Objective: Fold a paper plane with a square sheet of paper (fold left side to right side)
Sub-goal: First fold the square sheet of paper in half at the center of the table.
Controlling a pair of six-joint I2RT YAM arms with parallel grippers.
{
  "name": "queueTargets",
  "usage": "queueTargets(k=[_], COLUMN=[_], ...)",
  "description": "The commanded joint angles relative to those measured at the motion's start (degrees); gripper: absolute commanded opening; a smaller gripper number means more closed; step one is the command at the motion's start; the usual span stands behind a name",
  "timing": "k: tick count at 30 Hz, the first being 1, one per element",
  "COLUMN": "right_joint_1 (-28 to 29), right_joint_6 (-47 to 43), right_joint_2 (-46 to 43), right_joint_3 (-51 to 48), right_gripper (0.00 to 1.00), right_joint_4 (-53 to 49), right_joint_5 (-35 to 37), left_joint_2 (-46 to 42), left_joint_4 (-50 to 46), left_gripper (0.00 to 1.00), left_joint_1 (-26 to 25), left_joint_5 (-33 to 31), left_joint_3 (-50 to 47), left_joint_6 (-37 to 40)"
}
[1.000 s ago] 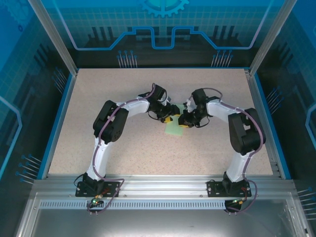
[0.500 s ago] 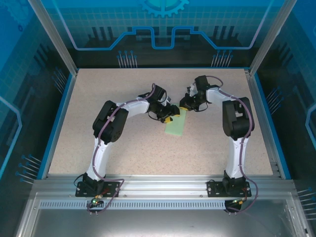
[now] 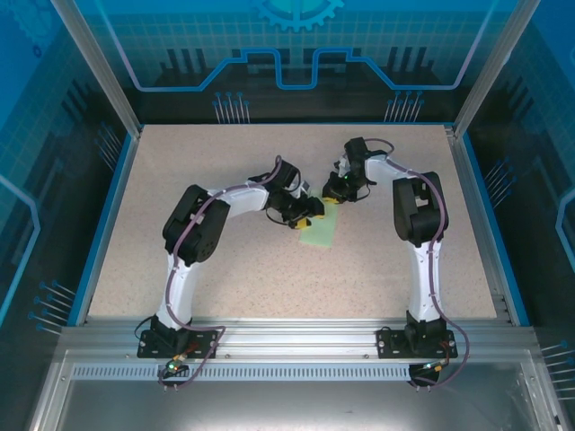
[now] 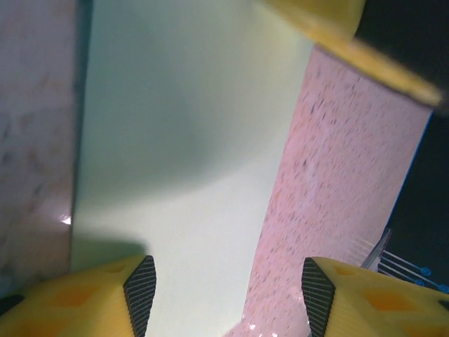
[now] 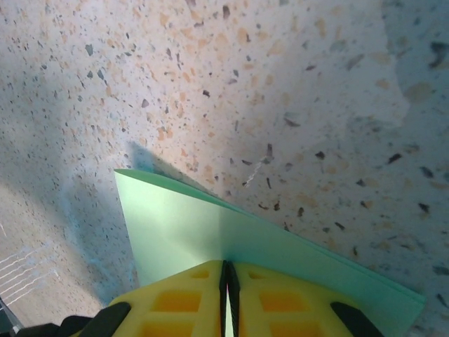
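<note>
The square sheet of paper (image 3: 321, 232), seen folded narrow on the counter (image 3: 225, 269), is pressed near its far end by the right end effector (image 5: 226, 270), seemingly for creasing. Beneath the left end effector (image 4: 224, 291), held apart, it is straddled, probably for steadying.

The desk (image 3: 225, 260) is a speckled beige slab with a blue rim along its left, far and right sides. Near its middle, a little toward the far edge, lies the pale green sheet of paper (image 3: 321, 231), a narrow strip running near to far, slightly slanted.
</note>
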Motion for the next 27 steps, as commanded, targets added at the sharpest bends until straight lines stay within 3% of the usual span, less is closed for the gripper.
queueTargets(k=[1,11,17,21,27], right_joint_1=[0.50,1.02,0.87,0.25,-2.01], right_joint_6=[-0.48,-1.33,-3.65,-4.99,-4.79], right_joint_2=[2.38,2.46,-1.62,-7.24,-16.72], right_joint_3=[0.39,-0.12,1.46,2.53,-6.53], right_gripper=[0.13,0.13,0.17,0.30,0.52], right_joint_4=[-4.44,-3.34,-0.81,-2.91,-4.57], right_joint_5=[3.81,2.88,-1.06,1.27,5.42], left_joint_2=[-3.58,-10.47,-16.96,-20.58,-20.54], left_joint_4=[-4.67,-3.74,-4.30,-4.61,-4.24], left_gripper=[0.62,0.62,0.63,0.64,0.64], left_joint_1=[-1.14,-2.41,-2.28,-2.12,-1.95], left_joint_5=[0.79,1.24,-0.47,-6.59,-15.08], left_joint_3=[-4.33,-15.98,-16.20,-14.50,-12.24], left_joint_6=[2.63,2.83,3.86,4.71,5.71])
